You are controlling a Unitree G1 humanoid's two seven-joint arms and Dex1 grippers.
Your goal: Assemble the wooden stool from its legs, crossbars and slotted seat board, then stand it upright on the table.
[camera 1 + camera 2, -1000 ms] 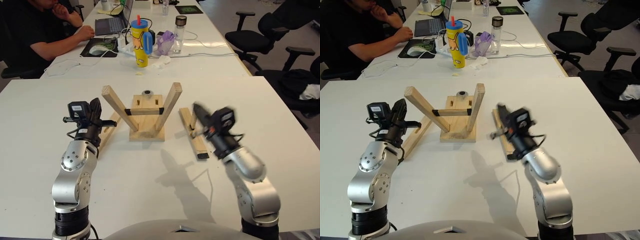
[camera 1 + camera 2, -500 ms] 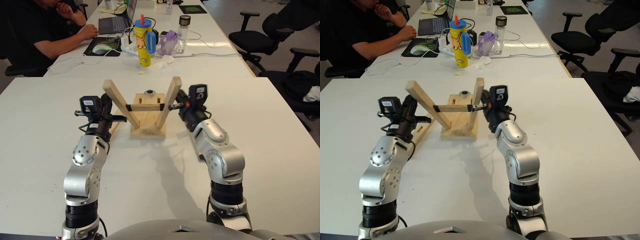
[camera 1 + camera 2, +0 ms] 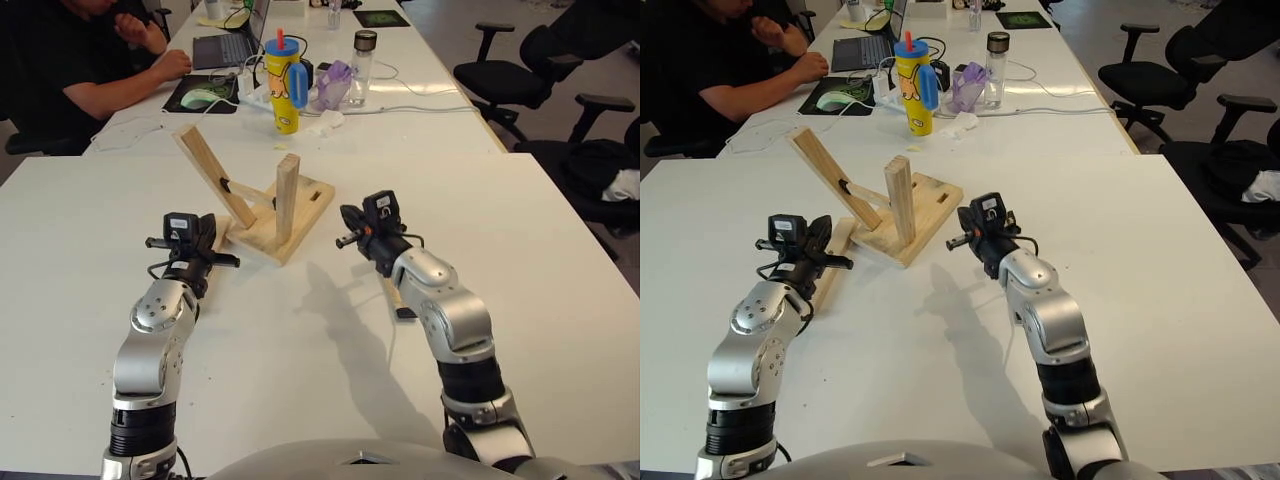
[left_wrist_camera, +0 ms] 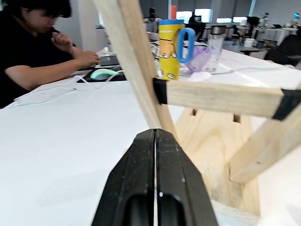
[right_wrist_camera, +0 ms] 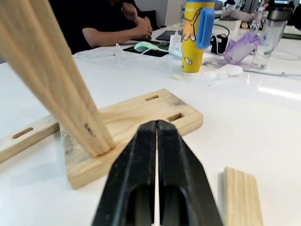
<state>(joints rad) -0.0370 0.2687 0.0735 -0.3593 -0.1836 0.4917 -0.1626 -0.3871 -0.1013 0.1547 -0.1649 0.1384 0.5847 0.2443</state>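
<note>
I see the board (image 3: 312, 198) on the surface (image 3: 300, 340), legs (image 3: 287, 195) standing on it; left pincer (image 3: 204, 232) at its 8 o'clock, right pincer (image 3: 347, 214) at 3, a bar (image 3: 403, 308) at 5.

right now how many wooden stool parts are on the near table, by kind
seat board: 1
legs standing in the board: 2
crossbar joining those legs: 1
loose pieces lying flat, one to the left of the board, one to its right: 2
crossbar standing in the right loose piece: 1
total: 7
</note>
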